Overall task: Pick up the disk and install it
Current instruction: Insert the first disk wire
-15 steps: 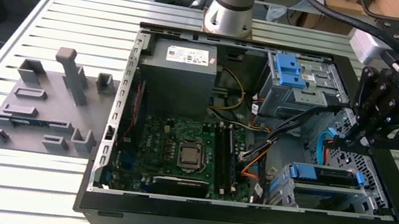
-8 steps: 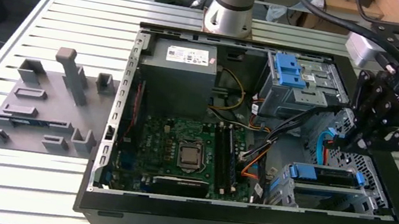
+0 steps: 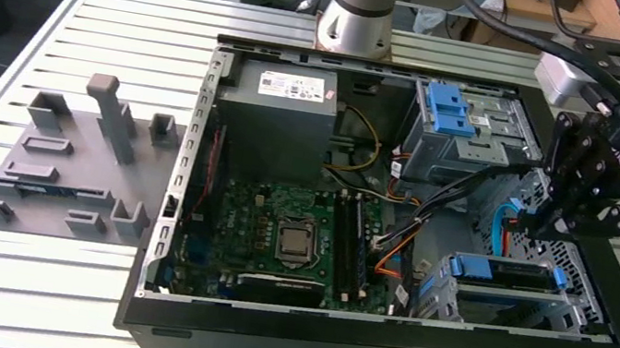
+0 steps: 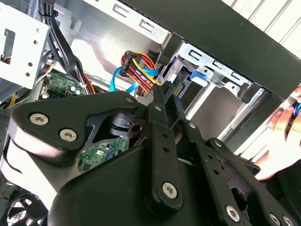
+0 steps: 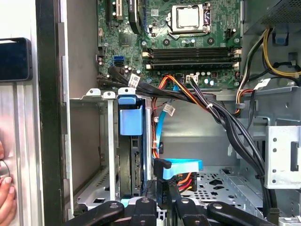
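Note:
The disk (image 3: pixel 503 273) sits edge-up in the lower drive cage (image 3: pixel 568 313) at the front corner of the open computer case, on the exterior view's right. Its blue frame runs along the top. In the first wrist view the disk (image 5: pixel 132 162) stands in the cage slot with its blue tab toward the motherboard. My gripper (image 3: pixel 543 230) hangs just behind that cage. Its fingers (image 5: pixel 172 190) are part open around a black cable connector (image 5: pixel 162 165) that carries a blue ribbon and red-yellow wires, right beside the disk's end. In the second wrist view the gripper (image 4: pixel 162 92) tapers to that connector.
A grey power-supply box (image 3: pixel 282 114) and an upper drive cage with a blue latch (image 3: pixel 457 113) fill the back of the case. The motherboard (image 3: pixel 288 236) lies in the middle. Black cable bundles (image 5: pixel 221 117) cross nearby. A grey fixture (image 3: pixel 75 165) lies outside. A person's hand (image 5: pixel 5 188) rests by the case wall.

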`<state>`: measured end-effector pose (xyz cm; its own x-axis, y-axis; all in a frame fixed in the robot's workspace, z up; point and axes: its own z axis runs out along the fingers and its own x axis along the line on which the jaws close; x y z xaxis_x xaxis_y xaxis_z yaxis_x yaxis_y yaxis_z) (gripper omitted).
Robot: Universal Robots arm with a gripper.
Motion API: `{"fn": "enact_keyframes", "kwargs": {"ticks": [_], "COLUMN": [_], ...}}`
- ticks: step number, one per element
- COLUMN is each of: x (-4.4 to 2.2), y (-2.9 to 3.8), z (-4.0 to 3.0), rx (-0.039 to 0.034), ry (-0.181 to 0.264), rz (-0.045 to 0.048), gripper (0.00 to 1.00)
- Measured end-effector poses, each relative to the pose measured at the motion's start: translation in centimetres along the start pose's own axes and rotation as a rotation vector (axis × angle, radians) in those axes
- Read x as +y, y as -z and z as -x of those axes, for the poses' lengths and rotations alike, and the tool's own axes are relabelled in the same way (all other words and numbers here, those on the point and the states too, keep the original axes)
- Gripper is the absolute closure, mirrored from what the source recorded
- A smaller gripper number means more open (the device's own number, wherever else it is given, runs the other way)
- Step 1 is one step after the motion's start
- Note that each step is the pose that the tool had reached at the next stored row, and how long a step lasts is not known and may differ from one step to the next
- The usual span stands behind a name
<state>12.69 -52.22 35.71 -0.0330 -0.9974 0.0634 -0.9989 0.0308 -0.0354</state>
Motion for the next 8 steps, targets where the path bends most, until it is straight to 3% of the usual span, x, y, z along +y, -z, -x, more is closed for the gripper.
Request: {"fn": "enact_keyframes", "kwargs": {"ticks": [3,4,8], "x": [0.01,0.02,0.06], "y": [0.22,0.31,0.49], "z": [0.0,0.01,0.31], "rx": [0.0008,0.0012,0.0032], "ry": [0.0,0.0,0.0], "rz": [0.0,0.0,-0.0001], "gripper": [0.75,0.69,0.69]}}
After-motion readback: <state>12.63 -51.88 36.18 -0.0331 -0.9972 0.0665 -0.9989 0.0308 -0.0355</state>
